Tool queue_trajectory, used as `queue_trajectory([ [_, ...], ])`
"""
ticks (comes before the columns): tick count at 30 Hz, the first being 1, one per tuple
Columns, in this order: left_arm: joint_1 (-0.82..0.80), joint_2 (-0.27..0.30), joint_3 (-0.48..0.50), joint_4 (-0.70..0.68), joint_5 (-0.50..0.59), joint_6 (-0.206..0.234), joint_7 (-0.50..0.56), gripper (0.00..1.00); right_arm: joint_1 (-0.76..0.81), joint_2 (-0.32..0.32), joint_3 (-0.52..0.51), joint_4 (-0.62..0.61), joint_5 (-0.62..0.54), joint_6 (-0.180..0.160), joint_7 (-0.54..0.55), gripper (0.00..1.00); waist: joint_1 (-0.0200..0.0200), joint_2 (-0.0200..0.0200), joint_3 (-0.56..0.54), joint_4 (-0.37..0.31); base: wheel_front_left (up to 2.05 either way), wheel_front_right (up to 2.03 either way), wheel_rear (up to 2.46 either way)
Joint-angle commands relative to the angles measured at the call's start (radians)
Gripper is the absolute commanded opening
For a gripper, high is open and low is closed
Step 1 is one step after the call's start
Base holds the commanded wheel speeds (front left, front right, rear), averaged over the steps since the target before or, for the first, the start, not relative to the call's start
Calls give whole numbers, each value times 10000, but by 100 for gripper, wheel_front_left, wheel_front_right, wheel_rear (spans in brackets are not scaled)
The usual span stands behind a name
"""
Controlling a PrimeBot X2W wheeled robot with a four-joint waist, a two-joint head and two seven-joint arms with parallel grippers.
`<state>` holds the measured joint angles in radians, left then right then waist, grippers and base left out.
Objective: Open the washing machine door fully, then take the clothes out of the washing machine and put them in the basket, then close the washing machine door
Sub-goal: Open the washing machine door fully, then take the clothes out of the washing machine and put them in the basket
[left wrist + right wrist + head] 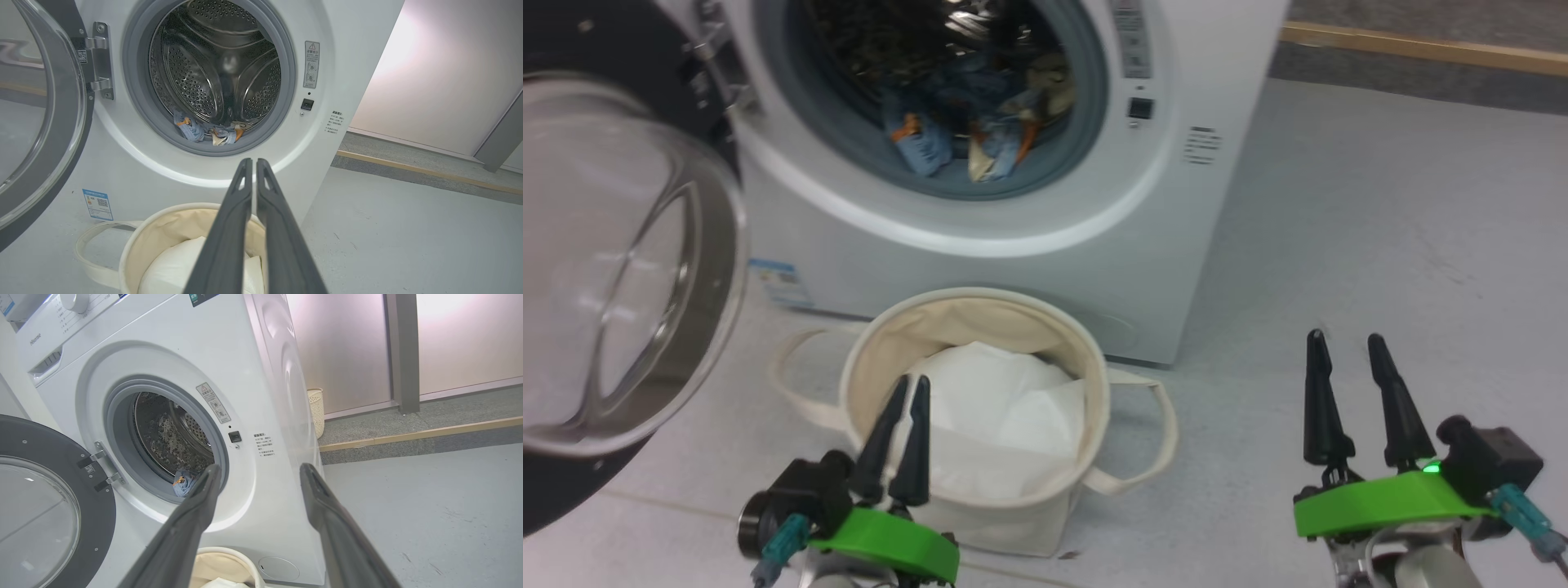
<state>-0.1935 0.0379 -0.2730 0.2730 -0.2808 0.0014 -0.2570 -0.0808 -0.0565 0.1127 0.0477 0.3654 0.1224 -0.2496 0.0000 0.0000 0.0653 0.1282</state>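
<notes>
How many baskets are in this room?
2: a round cream canvas basket before the white front-loading washing machine, and a pale woven basket beside the wall behind it.

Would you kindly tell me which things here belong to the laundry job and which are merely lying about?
Belongs to the job:
white front-loading washing machine
round black-ringed glass door, swung open
light blue bear-print clothes in the drum
round cream canvas basket

Just lying about:
plain white puffy stuffing in the basket
small cream woven bin by the wall
wooden floor strip
</notes>
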Motion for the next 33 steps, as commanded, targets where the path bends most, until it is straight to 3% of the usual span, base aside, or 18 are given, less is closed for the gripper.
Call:
queue_trajectory([
  [1, -39, 125, 425, -328, 51, 181, -48, 100, -27, 60, 305, -296, -52, 83, -122, 100, 0, 0, -158, -637, 0, 0, 0],
  [6, 263, 124, 700, -322, -132, 384, -48, 100, 58, 61, 743, -63, -185, 83, -122, 100, 0, 0, -86, -1078, 0, 0, 0],
  [10, 321, 124, 878, -212, 373, 591, -48, 100, 0, 61, 867, 66, -408, 83, -122, 100, 0, 0, -24, -1196, 0, 0, 0],
  [31, 317, 124, 626, -66, -13, 538, -48, 100, -77, 62, 816, 191, -344, 83, -122, 100, 0, 0, -50, -850, 1, -1, 0],
  [33, 284, 124, 744, 1, 293, 797, -48, 100, -64, 62, 841, 222, -310, 83, -122, 100, 0, 0, -81, -838, 37, -39, 2],
])
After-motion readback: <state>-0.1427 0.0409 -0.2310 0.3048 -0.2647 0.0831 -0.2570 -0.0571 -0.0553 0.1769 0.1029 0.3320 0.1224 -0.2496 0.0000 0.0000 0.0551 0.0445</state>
